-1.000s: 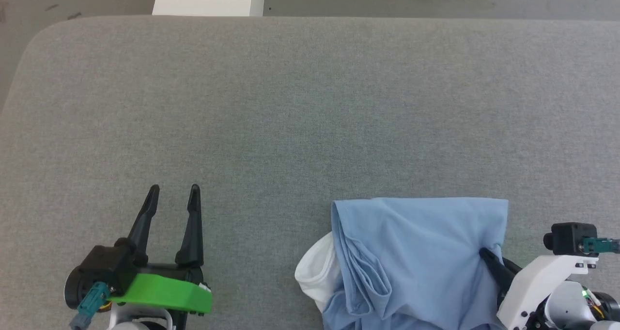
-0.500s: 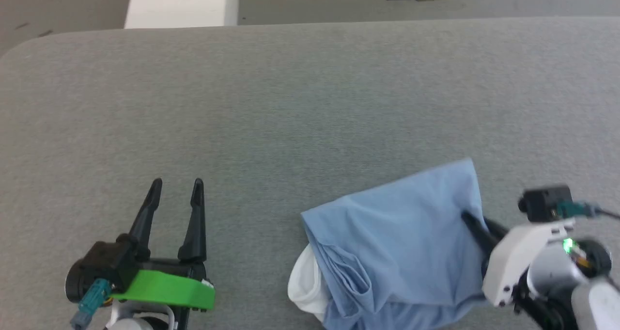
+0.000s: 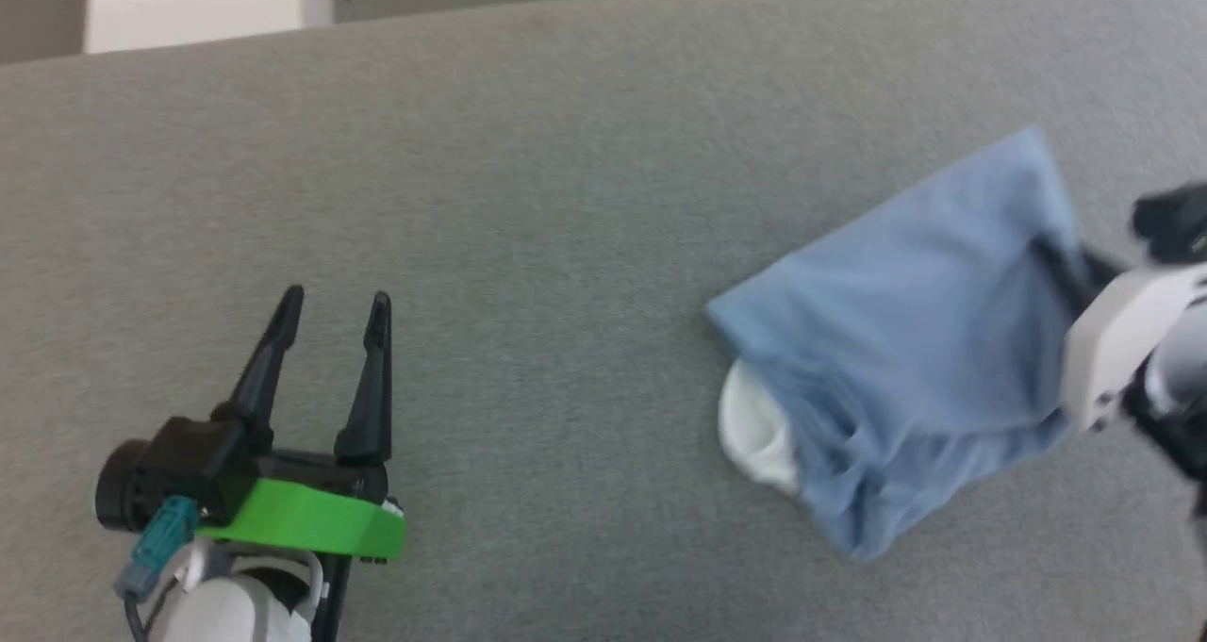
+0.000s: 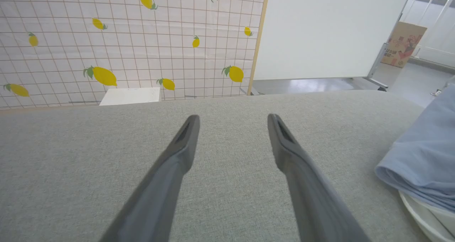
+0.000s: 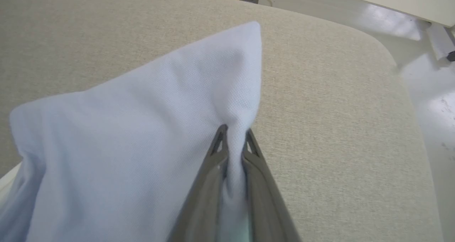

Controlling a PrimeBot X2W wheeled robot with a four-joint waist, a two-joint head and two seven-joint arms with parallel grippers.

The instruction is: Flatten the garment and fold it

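The garment (image 3: 905, 331), a light blue T-shirt folded into a loose bundle with a white panel (image 3: 754, 430) poking out at its left end, lies on the grey table at the right in the head view. My right gripper (image 3: 1045, 246) is shut on the cloth near its right edge. In the right wrist view a pinch of the garment (image 5: 142, 135) runs between the two fingers of my right gripper (image 5: 234, 133). My left gripper (image 3: 332, 301) stands open over bare table at the lower left, well apart from the garment (image 4: 426, 156), which shows at the right edge of the left wrist view.
The grey fabric-covered table (image 3: 528, 199) spreads wide to the left and behind the garment. Its rounded far right corner (image 5: 384, 50) lies close to the garment. Beyond the far edge are a white block (image 3: 198, 6), a lemon-patterned screen (image 4: 124, 39) and a white board (image 4: 330, 28).
The head camera has swung, shifting the whole picture. My right gripper has carried the garment's edge away from me and to the right, turning the bundle. The left gripper stays open but has moved too.
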